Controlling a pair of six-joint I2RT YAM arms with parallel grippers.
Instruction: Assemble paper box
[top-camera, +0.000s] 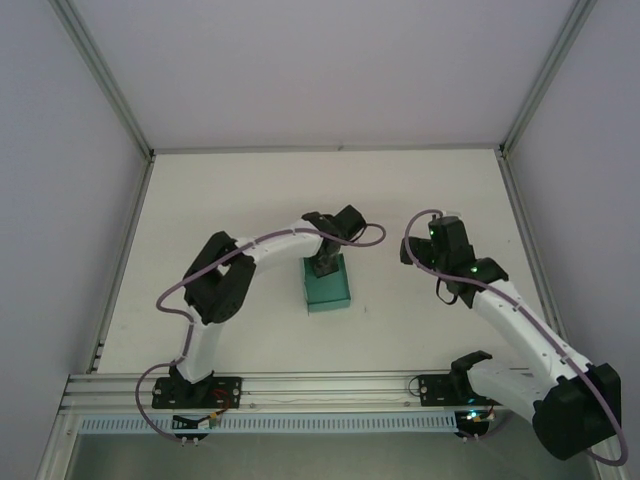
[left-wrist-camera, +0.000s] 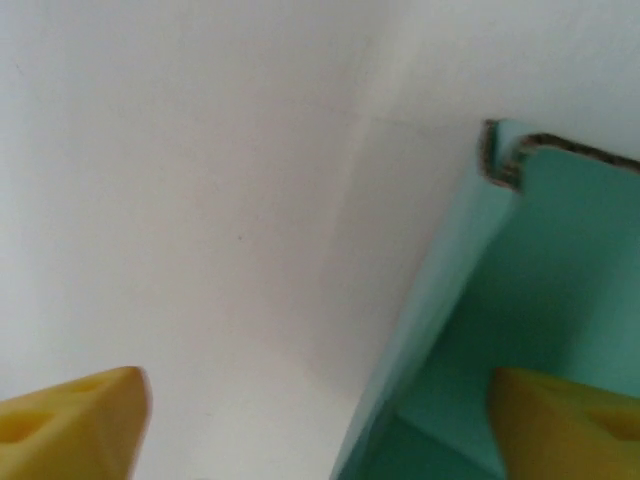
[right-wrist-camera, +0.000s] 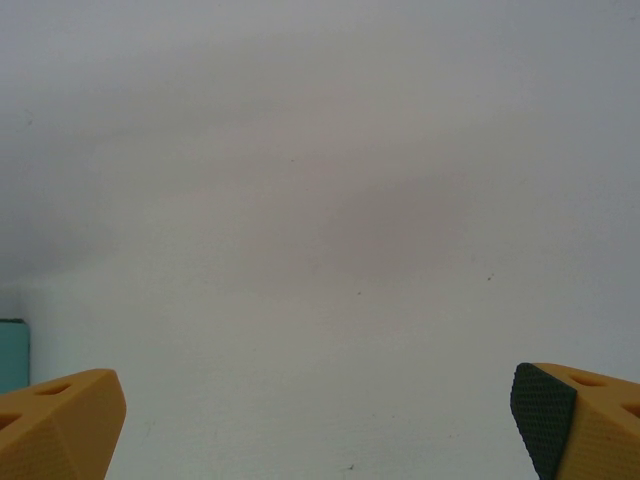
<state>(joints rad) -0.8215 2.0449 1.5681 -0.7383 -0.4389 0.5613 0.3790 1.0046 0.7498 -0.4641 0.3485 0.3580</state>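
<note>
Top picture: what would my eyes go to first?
The teal box in the middle of the white table. The left gripper stands right over it, open, with one yellow finger inside the box and the other outside its wall. The right gripper hangs open off to the right, apart from the box.
</note>
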